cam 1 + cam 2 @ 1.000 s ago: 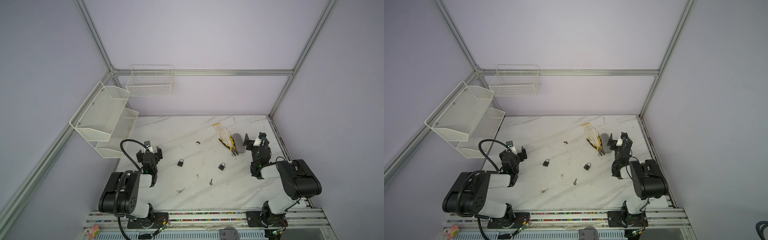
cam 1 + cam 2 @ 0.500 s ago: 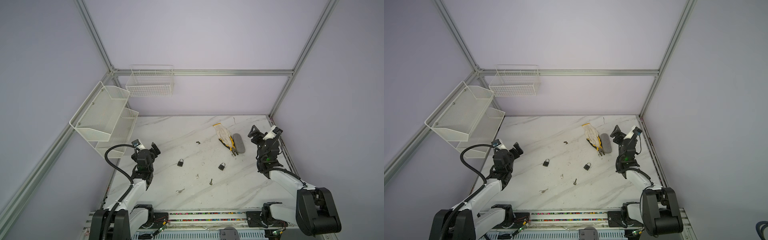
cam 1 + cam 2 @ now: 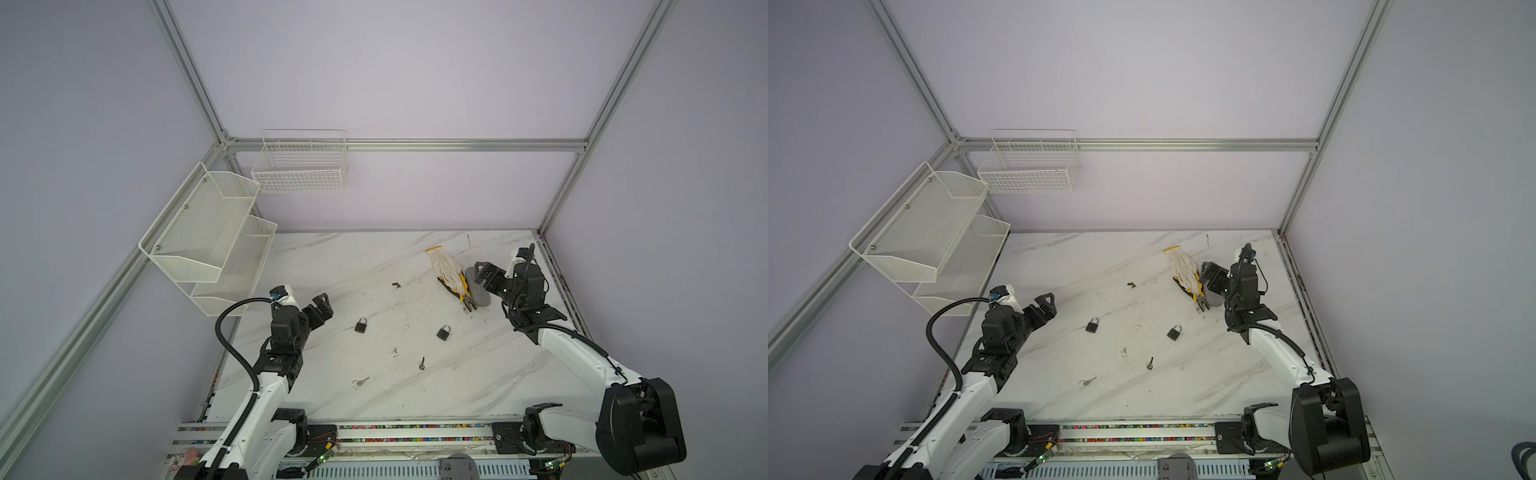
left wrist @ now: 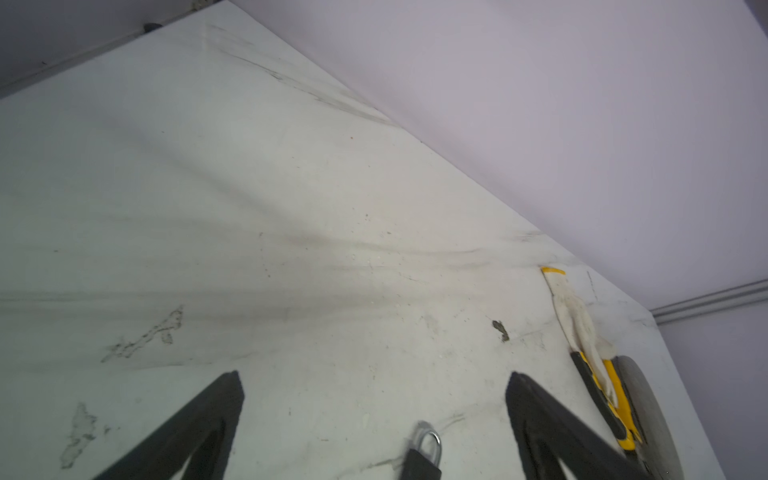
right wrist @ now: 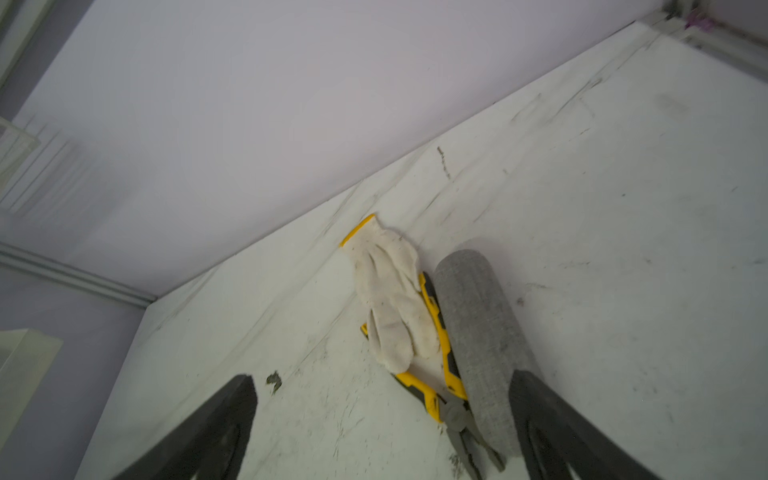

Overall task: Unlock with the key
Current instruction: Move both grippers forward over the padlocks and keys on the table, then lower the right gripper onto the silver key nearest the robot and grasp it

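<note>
— Silver key: where is it against the tools?
— On the desk near the front edge, well apart from both. The left tool hangs nearer, behind and left of it; the right tool is by the glove. Both are spread apart, empty.
— Changed?
— Both arms have unfolded and reached out since a second ago; the key hasn't moved.
— Its lie?
— Flat, long axis across the desk, ring left, blade right and slightly towards the back.
</note>
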You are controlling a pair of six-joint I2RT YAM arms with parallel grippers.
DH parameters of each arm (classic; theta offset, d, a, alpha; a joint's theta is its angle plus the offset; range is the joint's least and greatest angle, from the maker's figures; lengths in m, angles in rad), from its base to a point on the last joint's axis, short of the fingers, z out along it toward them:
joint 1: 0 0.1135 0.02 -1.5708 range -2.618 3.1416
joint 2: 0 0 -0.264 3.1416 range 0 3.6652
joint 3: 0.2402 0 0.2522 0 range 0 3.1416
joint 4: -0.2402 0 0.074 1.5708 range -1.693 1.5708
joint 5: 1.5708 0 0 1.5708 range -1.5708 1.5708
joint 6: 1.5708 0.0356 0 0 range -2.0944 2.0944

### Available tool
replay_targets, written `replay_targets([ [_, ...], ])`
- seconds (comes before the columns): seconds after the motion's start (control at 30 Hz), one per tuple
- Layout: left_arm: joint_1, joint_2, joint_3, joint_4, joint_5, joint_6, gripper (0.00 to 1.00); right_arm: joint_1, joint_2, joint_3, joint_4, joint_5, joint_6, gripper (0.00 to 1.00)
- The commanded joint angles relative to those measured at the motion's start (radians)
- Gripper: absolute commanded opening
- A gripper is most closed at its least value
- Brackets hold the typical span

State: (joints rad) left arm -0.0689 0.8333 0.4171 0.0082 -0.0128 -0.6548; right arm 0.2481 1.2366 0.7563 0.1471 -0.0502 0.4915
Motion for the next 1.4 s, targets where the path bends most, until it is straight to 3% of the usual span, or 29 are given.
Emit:
replay_targets([
  [0.0, -0.063, -0.050, 0.067, -0.089, 0.090, -0.042, 1.00, 0.104, -0.011, 0.035, -0.178, -0.002, -0.017, 0.97],
  [0.43, -0.371, -0.099, 0.074, -0.238, 0.090, -0.112, 1.00, 0.465, 0.023, 0.035, -0.410, 0.024, 0.043, 0.95],
  [0.8, -0.615, -0.104, 0.066, -0.249, -0.052, -0.218, 1.00, 0.734, 0.086, 0.020, -0.475, 0.113, 0.216, 0.77],
  [0.97, -0.652, -0.096, 0.074, -0.277, -0.071, -0.241, 1.00, 0.841, 0.132, 0.000, -0.421, 0.143, 0.352, 0.72],
  [1.37, -0.656, -0.070, 0.097, -0.333, -0.053, -0.223, 1.00, 0.986, 0.250, -0.014, -0.340, 0.187, 0.498, 0.70],
])
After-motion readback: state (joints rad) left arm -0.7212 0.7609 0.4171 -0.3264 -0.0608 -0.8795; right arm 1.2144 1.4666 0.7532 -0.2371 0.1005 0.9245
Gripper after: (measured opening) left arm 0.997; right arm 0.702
